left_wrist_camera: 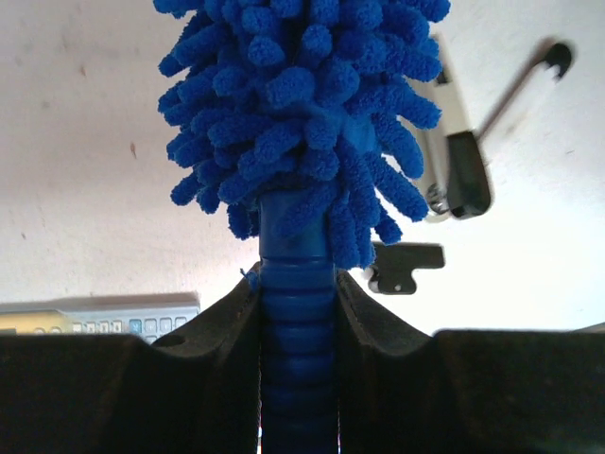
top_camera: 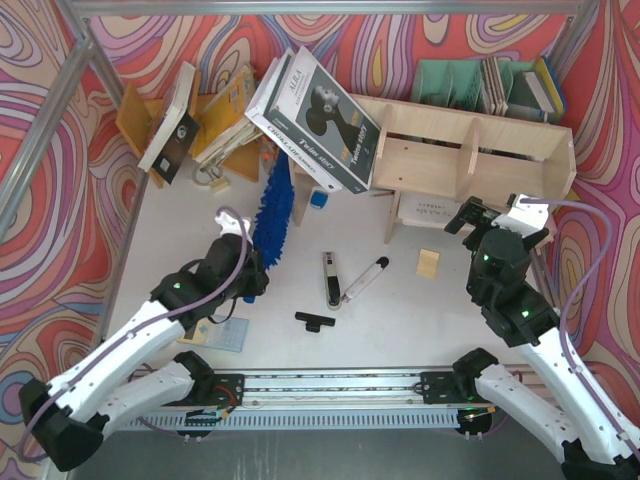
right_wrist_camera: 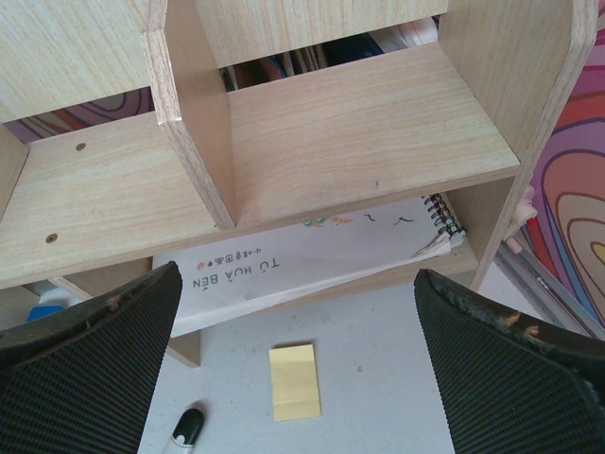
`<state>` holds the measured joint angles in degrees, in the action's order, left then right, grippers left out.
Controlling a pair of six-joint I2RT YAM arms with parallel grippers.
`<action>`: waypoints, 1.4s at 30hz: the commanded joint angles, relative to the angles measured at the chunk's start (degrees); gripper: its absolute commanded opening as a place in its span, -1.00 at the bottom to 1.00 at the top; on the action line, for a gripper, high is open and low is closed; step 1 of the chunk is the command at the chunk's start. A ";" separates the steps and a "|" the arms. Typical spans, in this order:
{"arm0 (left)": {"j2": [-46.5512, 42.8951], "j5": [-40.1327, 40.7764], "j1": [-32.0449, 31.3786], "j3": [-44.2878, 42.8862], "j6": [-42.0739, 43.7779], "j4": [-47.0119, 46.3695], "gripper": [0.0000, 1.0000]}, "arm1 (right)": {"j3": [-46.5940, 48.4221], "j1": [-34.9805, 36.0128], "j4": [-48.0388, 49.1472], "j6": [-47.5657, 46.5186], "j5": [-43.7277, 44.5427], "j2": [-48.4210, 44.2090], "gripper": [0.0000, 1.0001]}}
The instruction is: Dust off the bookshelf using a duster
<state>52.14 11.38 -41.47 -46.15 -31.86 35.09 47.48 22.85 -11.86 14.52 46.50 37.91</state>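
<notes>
Near the table's (top_camera: 400, 320) left side, my left gripper (top_camera: 250, 272) is clamped on the handle of the one blue duster (top_camera: 272, 215), whose fluff is beside the left end of the one bookshelf (top_camera: 480, 150). My right gripper (top_camera: 495, 213) faces that bookshelf, jaws wide apart, empty.

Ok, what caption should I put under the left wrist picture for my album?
Left fingers shut on the duster handle, its fluffy blue head pointing out over the white table.
</notes>
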 commanded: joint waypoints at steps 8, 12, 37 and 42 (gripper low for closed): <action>-9.86 0.77 -0.10 -4.10 4.89 -3.14 -1.00 | -0.59 -0.23 0.19 0.68 0.61 -0.48 0.98; -9.16 0.63 -0.10 -1.94 4.68 -4.01 -1.00 | -0.64 -0.23 0.17 0.69 0.68 -0.50 0.97; -1.93 -1.60 -0.10 18.33 -4.03 -18.78 -1.00 | -0.65 -0.26 0.33 0.68 0.60 0.12 0.97; -4.40 0.53 -0.10 13.97 -2.29 -15.60 -1.00 | -0.63 -0.23 0.23 0.68 0.63 0.01 0.97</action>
<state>50.19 9.69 -41.52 -28.40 -34.96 20.73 47.18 22.85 -11.88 14.83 46.48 37.95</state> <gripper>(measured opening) 0.343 0.987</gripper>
